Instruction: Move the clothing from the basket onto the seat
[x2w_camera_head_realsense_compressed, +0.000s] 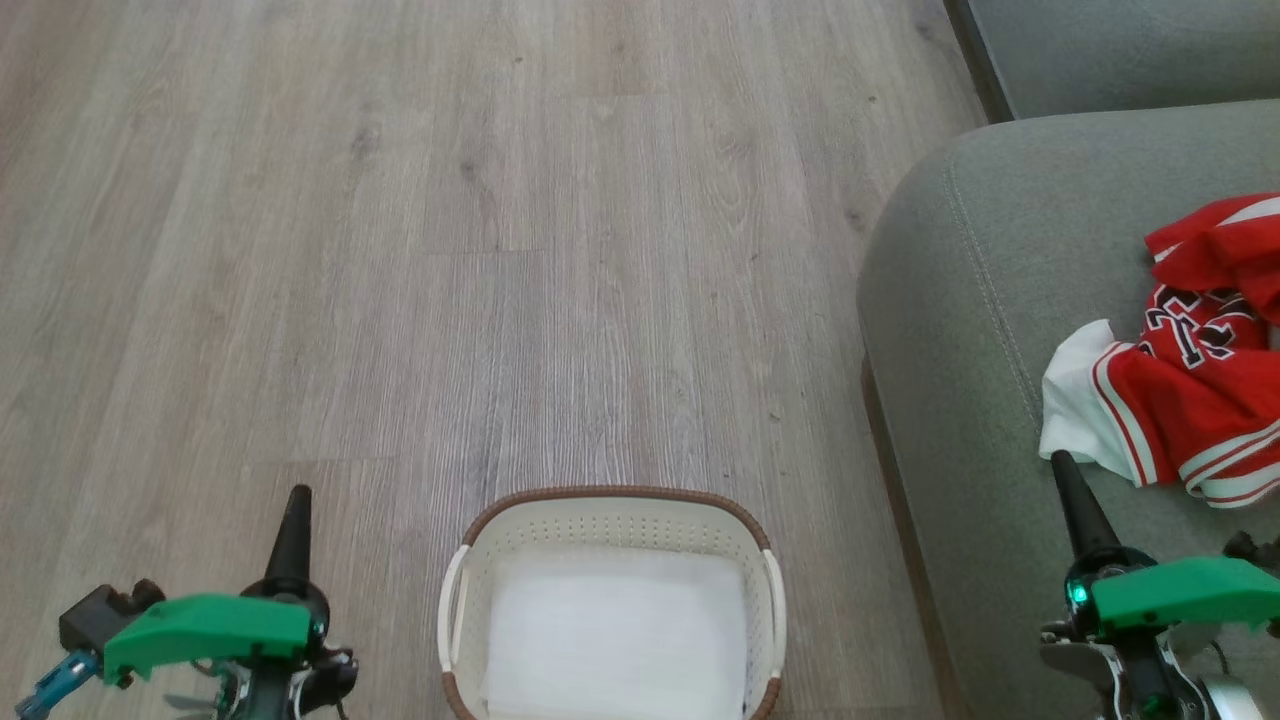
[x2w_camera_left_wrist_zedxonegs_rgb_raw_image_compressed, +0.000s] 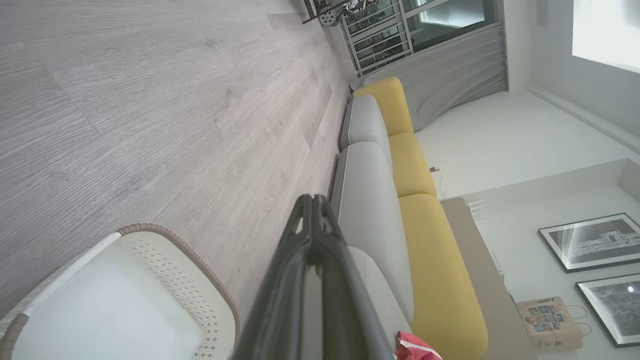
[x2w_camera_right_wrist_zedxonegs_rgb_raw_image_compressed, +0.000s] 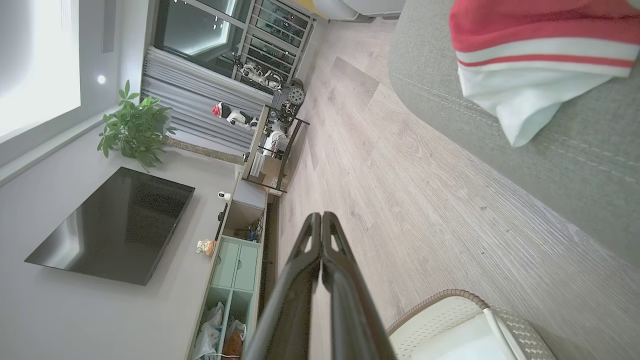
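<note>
Clothing: the red mesh clothing lies in a loose heap on the seat, near its front corner, with a white panel and striped trim spilling toward the edge; I judge it lies crumpled because it was dropped rather than spread
Basket: the basket stands on the wooden floor between the two arms and just beside the seat, a spot that looks chosen so either arm can reach in
Basket contents: no garment in it, just the flat white liner sheet covering its bottom
Left gripper: the left gripper hovers over bare floor to the left of the basket, fingers pressed together with nothing between them
Right gripper: the right gripper hangs over the seat, its tip just beside the white panel, fingers likewise closed on nothing; the right wrist view gives no sign of cloth caught in them
Task stage: by my reading the moving is still to be done, which would explain both arms resting empty at the sides
Count: one basket, one liner sheet, two grippers, one heap of clothing; the heap seems to hold two garments, but the folds hide the exact number
</note>
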